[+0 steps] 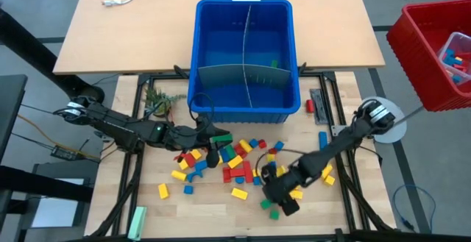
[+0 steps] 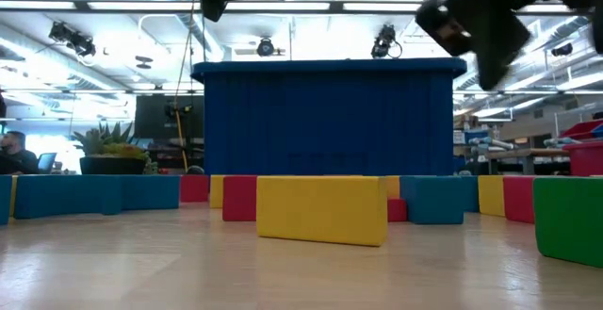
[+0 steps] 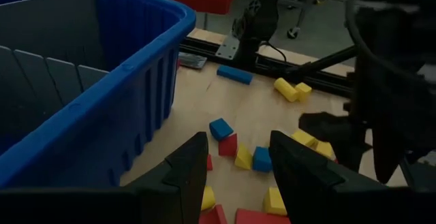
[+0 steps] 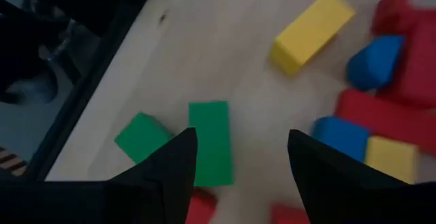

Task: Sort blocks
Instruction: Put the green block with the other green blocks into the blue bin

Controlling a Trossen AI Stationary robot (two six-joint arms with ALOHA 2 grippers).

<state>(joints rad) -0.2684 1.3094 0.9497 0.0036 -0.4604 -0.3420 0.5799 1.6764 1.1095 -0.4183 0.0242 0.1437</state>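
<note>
Small red, yellow, green and blue blocks (image 1: 235, 161) lie scattered on the wooden table in front of the blue bin (image 1: 245, 58). My left gripper (image 3: 238, 142) hangs open above the left part of the pile, beside the bin's near wall, with nothing between its fingers. My right gripper (image 4: 240, 139) is open and tilted down over the pile's near right edge (image 1: 282, 198). A flat green block (image 4: 211, 142) and a second green one (image 4: 139, 137) lie on the table just beside its one finger. A yellow block (image 4: 312, 30) lies farther off.
Grey dividers (image 1: 246, 76) split the blue bin, and one green block (image 1: 274, 63) lies inside. A red bin (image 1: 434, 51) holding blocks stands off the table's right. A pale green bar (image 1: 137, 222) lies at the near left, and a small plant (image 1: 158, 98) by the bin's left corner.
</note>
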